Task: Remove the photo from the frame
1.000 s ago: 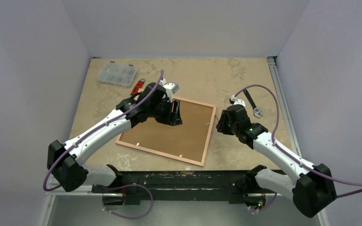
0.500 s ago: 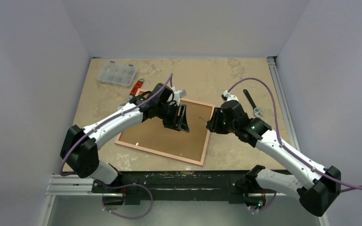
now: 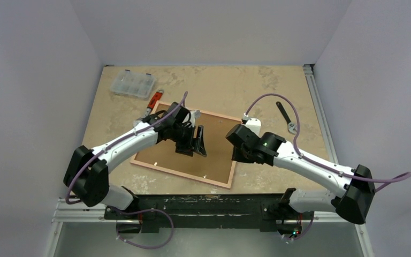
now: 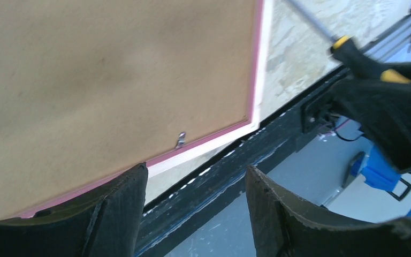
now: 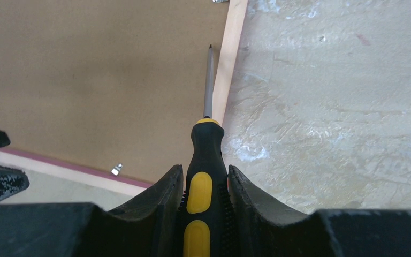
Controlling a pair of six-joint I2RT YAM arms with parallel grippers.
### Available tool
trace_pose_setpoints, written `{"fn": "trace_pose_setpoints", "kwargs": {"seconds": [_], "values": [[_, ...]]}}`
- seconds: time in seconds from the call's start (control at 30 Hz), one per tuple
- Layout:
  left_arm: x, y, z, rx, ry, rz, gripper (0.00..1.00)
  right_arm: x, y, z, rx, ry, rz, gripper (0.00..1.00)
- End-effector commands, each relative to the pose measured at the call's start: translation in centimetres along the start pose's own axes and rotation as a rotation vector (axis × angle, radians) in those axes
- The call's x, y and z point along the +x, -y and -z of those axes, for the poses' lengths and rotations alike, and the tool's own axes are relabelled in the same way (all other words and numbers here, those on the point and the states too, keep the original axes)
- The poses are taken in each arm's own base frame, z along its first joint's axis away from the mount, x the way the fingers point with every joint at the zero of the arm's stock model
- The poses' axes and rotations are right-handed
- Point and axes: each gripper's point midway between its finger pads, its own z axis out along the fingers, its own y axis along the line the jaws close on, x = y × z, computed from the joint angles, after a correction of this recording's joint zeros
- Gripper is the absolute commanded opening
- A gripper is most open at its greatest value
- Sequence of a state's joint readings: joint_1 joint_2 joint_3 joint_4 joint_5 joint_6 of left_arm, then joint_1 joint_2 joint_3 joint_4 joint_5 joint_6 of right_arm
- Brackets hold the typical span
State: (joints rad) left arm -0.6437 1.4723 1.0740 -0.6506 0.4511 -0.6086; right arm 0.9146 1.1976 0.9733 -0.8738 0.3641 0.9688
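Observation:
The frame (image 3: pixel 160 155) lies face down on the table, brown fibreboard back up, with a pink and pale rim. The photo is hidden under the backing. My left gripper (image 3: pixel 198 143) hovers over the middle of the back, open and empty. In the left wrist view (image 4: pixel 195 171) it looks past a small metal clip (image 4: pixel 180 140) at the frame's near rim. My right gripper (image 3: pixel 237 152) is shut on a black-and-yellow screwdriver (image 5: pixel 206 176). Its tip (image 5: pixel 210 48) is over the backing just inside the frame's right rim (image 5: pixel 227 80). Another clip (image 5: pixel 116 169) shows at the near rim.
A clear plastic organiser box (image 3: pixel 134 83) and a red-handled tool (image 3: pixel 154 99) lie at the far left. A black wrench (image 3: pixel 286 118) lies at the right. The black base rail (image 3: pixel 203 206) runs along the table's near edge.
My right arm has swung left and nearer with the screwdriver, from beside the frame to over its right rim. My left gripper has shifted slightly nearer over the backing.

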Motion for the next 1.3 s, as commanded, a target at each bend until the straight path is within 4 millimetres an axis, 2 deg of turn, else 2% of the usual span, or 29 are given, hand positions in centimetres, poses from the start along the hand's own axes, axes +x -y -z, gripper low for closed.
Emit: {"fn": "trace_pose_setpoints", "kwargs": {"seconds": [0.0, 0.23, 0.5, 0.87, 1.13, 1.27], "values": [[1.1, -1.6, 0.4, -0.052, 0.055, -0.011, 0.65, -2.8, 0.5, 0.5, 0.086, 0.141, -0.030, 0.00], [2.2, -3.2, -1.0, -0.069, 0.094, 0.036, 0.60, -2.7, -0.4, -1.5, 0.081, 0.159, -0.014, 0.00], [3.0, -5.7, -1.8, -0.155, 0.103, 0.090, 0.57, -2.5, -0.3, -2.5, 0.095, 0.189, -0.003, 0.00], [3.3, -6.3, -2.1, -0.176, 0.098, 0.101, 0.57, -2.0, 0.0, -3.0, 0.110, 0.192, 0.018, 0.00], [3.7, -6.5, -2.2, -0.175, 0.088, 0.103, 0.56, -2.2, -1.9, -3.8, -0.048, 0.246, 0.104, 0.00], [3.5, -6.2, -2.0, -0.169, 0.096, 0.097, 0.56, -2.3, -3.0, -3.2, -0.152, 0.275, 0.128, 0.00]]}}
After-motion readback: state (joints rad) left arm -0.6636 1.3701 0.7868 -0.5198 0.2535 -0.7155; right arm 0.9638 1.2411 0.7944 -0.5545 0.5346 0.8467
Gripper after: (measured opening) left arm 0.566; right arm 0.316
